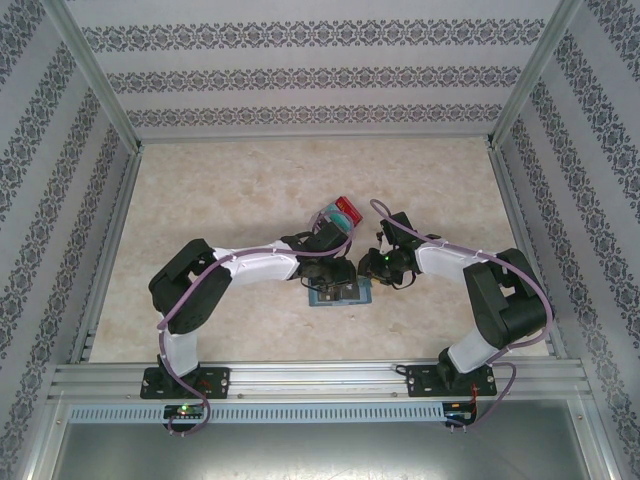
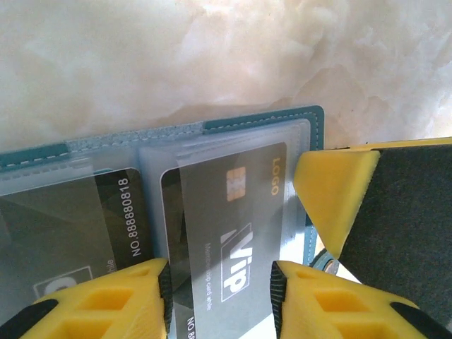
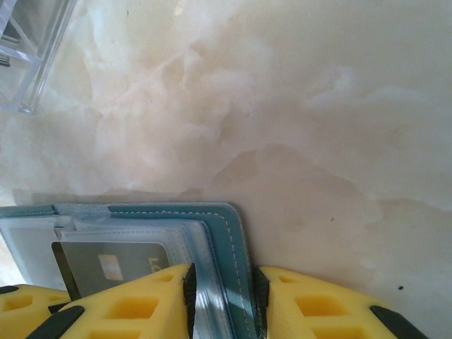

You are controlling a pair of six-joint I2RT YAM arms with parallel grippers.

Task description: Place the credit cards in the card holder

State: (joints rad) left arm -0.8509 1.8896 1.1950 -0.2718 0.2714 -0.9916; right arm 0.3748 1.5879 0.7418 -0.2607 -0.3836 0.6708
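Closest to the left wrist lens: left fingers (image 2: 99,304), yellow with black inner strips, standing moderately apart and straddling a clear sleeve (image 2: 212,162) of the card holder (image 2: 265,121). Flat across the gap, inside that sleeve, a dark VIP card (image 2: 233,219), face up, not pinched. Beside it on the left, under another sleeve, a second dark card (image 2: 116,212) printed with a number. Teal-blue holder lying open on the pale marbled desk (image 2: 212,56), stitched rim along the far side. At the holder's right edge, one of the right fingers (image 2: 332,194), yellow tip at the rim, black pad turned toward the lens.

Right wrist view: right fingers low in frame, gap narrow, filled by the holder's stitched cover edge and the rim of a clear sleeve; pinched or merely straddled, cannot tell. Dark VIP card partly visible in its sleeve just left of the gap. Corner of a clear plastic box (image 3: 28,63) at upper left, apart from the holder.

Top view: left arm (image 1: 250,268) and right arm (image 1: 480,285) bent inward, fingers close together over the card holder (image 1: 340,294) near mid-desk. Just beyond, the clear plastic box with a red credit card (image 1: 349,209) and a teal-green credit card (image 1: 329,216) in it, near the holder but not touching.
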